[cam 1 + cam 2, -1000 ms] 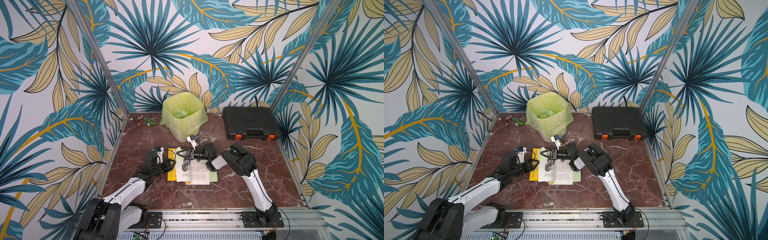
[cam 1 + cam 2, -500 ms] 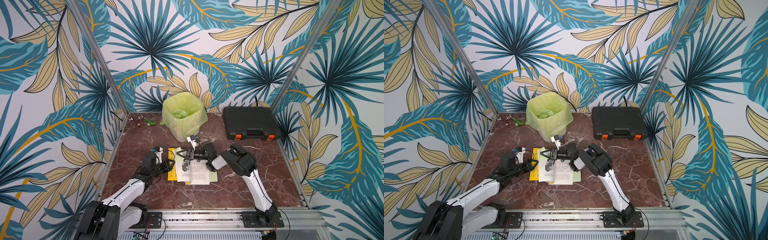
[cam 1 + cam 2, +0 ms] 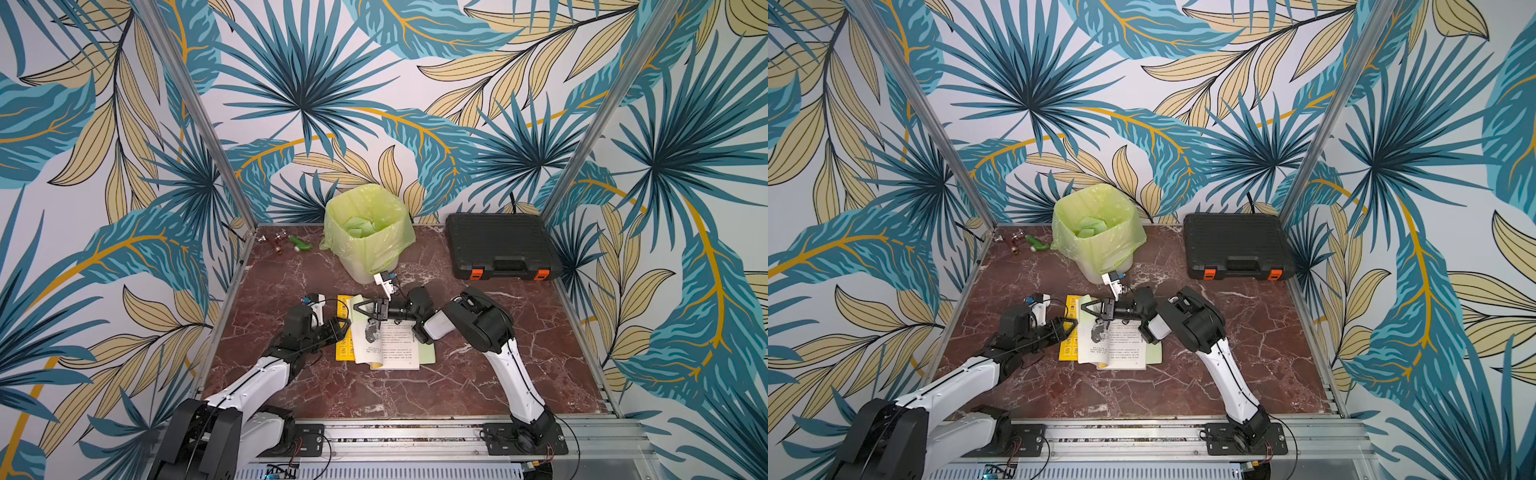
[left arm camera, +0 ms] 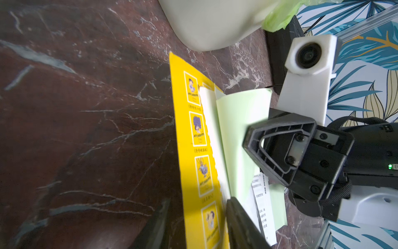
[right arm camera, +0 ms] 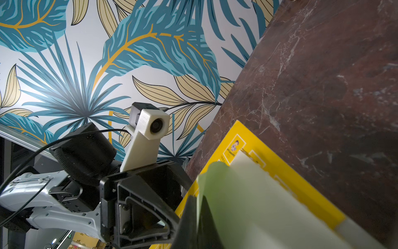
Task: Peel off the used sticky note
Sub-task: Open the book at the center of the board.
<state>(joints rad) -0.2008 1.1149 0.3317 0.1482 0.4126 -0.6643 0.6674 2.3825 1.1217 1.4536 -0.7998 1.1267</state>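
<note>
Two grippers at work: my right gripper, clamped on the green page curling up from the book, is holding it still, I judge, while the left gripper (half-open, empty) sits by the cover.

In a top view, an open book lies mid-frame on the marble counter, the right gripper at a pale green page by its upper left corner, the left gripper at its yellow left edge, and a green-lined bin above.
</note>
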